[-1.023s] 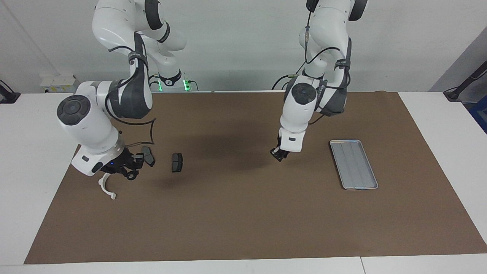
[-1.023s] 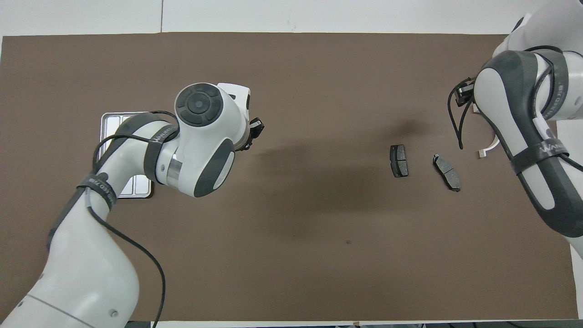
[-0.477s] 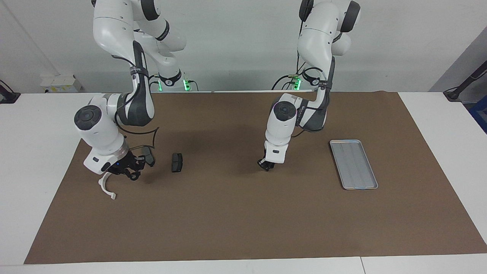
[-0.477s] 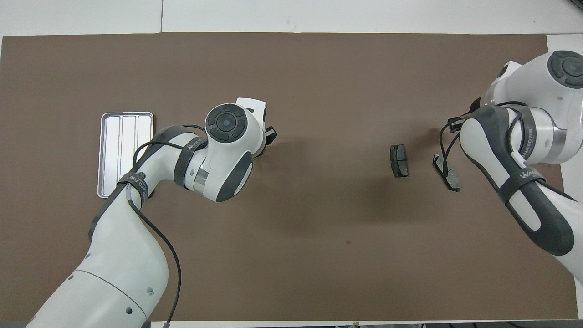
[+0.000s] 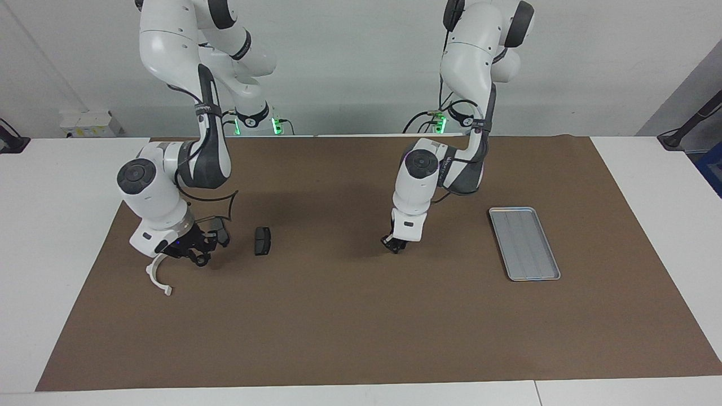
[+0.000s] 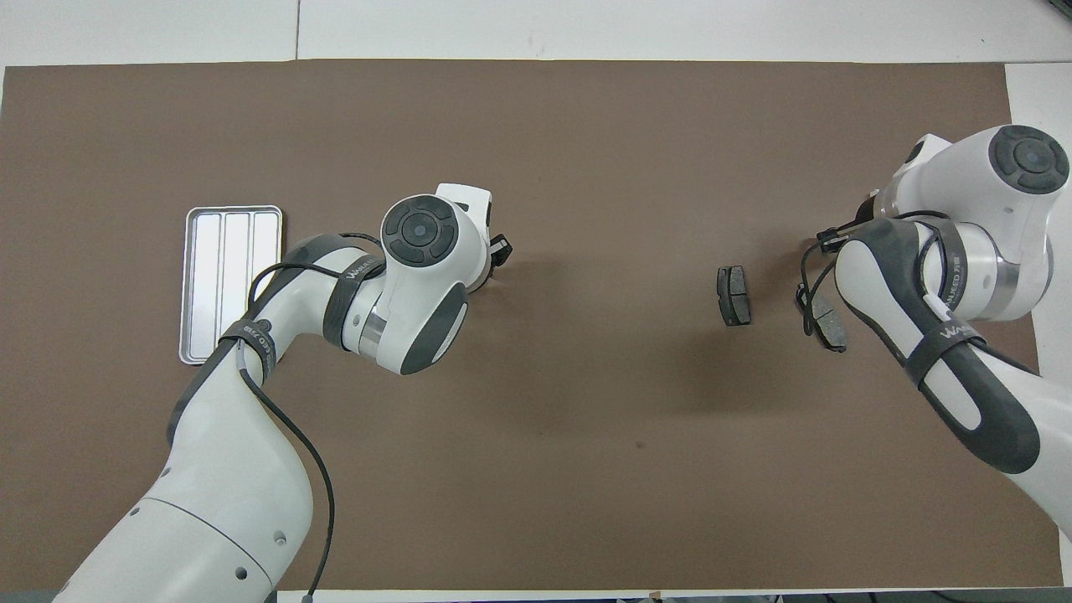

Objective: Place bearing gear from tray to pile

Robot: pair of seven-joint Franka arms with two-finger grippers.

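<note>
- Now my left hand (image 5: pixel 393 244) hangs low over the mat (image 5: pixel 361 316) mid-counter; its grip I cannot tell.
- My right hand (image 5: pixel 194 254) sits among the pile (image 5: pixel 262 241), grip unclear too.
- No gear shows on the tray (image 5: pixel 524 243), well apart from both.

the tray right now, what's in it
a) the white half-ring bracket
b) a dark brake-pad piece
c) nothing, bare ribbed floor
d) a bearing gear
c: the tray shows only its bare ribbed floor in both views, while the white half-ring bracket and a dark brake-pad piece lie on the mat toward the right arm's end of the table.
</note>
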